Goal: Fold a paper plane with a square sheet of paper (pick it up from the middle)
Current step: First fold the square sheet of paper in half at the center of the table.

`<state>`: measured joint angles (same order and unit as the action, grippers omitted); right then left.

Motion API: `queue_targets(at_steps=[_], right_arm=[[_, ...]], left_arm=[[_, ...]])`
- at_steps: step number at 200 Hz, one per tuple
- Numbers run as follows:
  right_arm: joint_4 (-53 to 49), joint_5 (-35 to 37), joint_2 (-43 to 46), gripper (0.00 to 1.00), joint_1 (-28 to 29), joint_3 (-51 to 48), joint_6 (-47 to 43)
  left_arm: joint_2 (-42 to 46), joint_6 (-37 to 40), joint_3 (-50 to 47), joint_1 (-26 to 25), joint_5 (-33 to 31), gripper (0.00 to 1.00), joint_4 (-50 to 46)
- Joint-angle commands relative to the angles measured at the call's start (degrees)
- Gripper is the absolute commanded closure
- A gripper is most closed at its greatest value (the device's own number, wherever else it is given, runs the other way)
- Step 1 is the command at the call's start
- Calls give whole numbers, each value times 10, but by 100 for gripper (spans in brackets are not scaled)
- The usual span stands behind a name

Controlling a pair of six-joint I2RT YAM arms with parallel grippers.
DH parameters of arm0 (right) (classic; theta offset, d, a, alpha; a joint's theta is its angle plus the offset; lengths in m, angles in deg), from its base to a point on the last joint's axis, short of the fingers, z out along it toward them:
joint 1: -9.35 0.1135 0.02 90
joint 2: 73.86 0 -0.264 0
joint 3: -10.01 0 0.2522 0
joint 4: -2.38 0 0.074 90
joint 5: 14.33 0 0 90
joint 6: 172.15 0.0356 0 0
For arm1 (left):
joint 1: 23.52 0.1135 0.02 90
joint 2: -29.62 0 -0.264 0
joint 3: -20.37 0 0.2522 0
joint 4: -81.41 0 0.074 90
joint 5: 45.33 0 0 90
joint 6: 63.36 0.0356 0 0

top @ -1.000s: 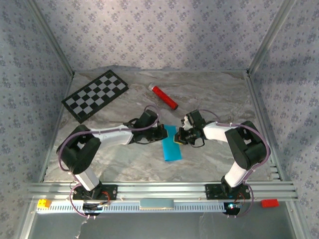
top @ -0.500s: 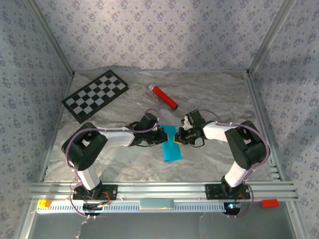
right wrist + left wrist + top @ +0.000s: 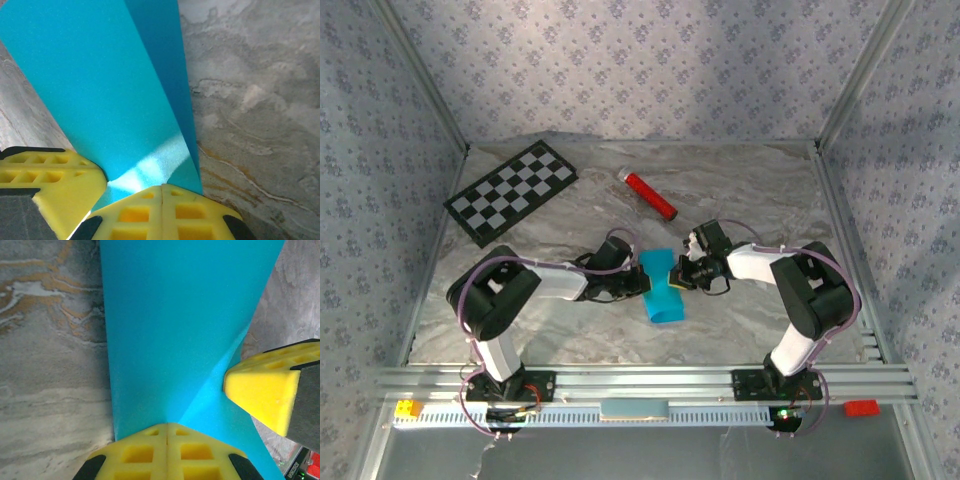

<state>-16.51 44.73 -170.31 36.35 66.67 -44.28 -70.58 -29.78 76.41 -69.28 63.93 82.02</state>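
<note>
Near the red cylinder (image 3: 650, 195), the left gripper (image 3: 167, 426) and right gripper (image 3: 161, 188) both pinched the sheet of paper (image 3: 175, 315); uneven pulling could tear it.

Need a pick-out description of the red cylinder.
On the marbled table, go to the far half, right of the checkerboard. The red cylinder lies diagonally beyond the cyan sheet of paper; nothing else on the tabletop is red and round.
</note>
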Motion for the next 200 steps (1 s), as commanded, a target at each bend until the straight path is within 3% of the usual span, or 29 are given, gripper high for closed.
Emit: queue_targets(at_steps=[1, 69, 158, 200], right_arm=[[-53, 76, -28, 100, 2, -26, -3], [-52, 78, -26, 100, 2, -28, 0], [-54, 82, -19, 100, 1, -35, 0], [-56, 86, -15, 100, -1, -38, 0]], left_arm=[[27, 8, 19, -4, -20, 100, -54], [32, -27, 48, -18, 23, 100, -59], [-10, -30, -47, -41, 2, 100, -11], [34, -22, -53, -44, 0, 100, -26]])
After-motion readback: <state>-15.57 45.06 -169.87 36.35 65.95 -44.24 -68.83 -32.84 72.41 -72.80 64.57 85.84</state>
